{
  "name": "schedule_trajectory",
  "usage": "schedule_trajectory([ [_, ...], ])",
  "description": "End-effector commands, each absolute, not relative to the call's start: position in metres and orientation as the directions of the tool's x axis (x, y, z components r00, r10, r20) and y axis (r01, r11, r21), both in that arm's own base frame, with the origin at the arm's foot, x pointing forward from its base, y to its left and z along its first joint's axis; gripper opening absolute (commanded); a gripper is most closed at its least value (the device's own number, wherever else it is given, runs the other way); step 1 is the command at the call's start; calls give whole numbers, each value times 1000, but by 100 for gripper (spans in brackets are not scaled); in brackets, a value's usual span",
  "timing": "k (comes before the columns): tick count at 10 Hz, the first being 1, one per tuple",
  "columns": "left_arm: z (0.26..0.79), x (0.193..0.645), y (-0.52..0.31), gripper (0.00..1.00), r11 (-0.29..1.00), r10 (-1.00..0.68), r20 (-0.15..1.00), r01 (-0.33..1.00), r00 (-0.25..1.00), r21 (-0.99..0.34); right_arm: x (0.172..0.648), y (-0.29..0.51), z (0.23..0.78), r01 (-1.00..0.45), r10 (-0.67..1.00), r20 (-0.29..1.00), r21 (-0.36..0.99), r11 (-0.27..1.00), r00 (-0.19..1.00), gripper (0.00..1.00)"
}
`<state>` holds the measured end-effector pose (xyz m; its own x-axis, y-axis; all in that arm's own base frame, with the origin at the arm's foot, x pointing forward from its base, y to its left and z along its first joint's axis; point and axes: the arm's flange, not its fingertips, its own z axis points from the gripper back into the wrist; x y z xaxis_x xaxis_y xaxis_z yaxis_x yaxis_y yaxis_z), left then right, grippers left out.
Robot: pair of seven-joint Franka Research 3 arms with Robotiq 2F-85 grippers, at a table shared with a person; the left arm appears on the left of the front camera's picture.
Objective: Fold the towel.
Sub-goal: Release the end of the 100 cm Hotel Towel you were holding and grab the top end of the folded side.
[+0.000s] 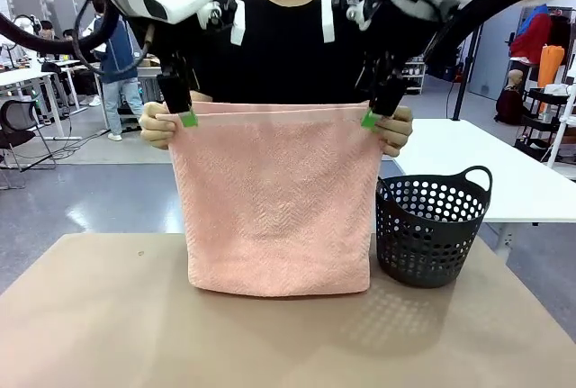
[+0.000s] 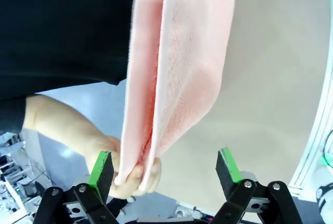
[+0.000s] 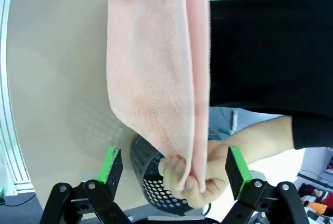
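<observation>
Open lab space in the back, grey floor, other desks, and up front a plain tan tabletop (image 1: 108, 316) with a dark basket (image 1: 432, 226) sitting on it, just beside the hanging cloth. The towel (image 1: 274, 208) is up in the air, hanging doubled in two layers from its top corners, and its lower end seems to just meet the tabletop.

The person across from us is pinching both top corners, one hand (image 1: 158, 127) on one side and the other hand (image 1: 396, 131) opposite, so the cloth is stretched flat and faces us square. That reads to us like a handover setup, with the corners held out right where we can get at them.

Our left claw (image 1: 186, 116) is spread wide, with the corner and the person's hand sitting between its green pads (image 2: 101, 167). As far as the wrist view tells, it's touching nothing. Same deal for the right claw (image 1: 373, 118): released, straddling the other corner, gripping nothing. So right now the person's hands are holding the whole thing up.

Our guess is the next bit is closing on both layers at each corner. The tricky part will be catching cloth and not knuckles, since the hands sit right inside the gap.
</observation>
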<state>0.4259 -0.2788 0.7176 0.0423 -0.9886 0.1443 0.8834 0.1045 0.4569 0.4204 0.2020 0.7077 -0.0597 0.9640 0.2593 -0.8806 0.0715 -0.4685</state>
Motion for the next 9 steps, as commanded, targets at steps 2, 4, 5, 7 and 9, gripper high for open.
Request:
schedule_trajectory([
  [2,736,410,-271,100,156,-978,199,875,69,459,408,195,716,-871,944,307,-488,45,-124,100],
  [4,737,411,-269,100,149,-979,195,879,65,453,409,195,717,-872,945,306,-487,53,-113,100],
  [5,736,412,-271,100,120,-983,179,881,41,458,411,196,717,-879,949,296,-476,45,-111,100],
  [7,738,418,-277,100,83,-986,164,880,6,468,417,202,718,-881,954,276,-472,30,-116,100],
  [9,738,433,-281,100,71,-989,149,890,3,449,429,207,716,-888,964,246,-460,22,-104,100],
])
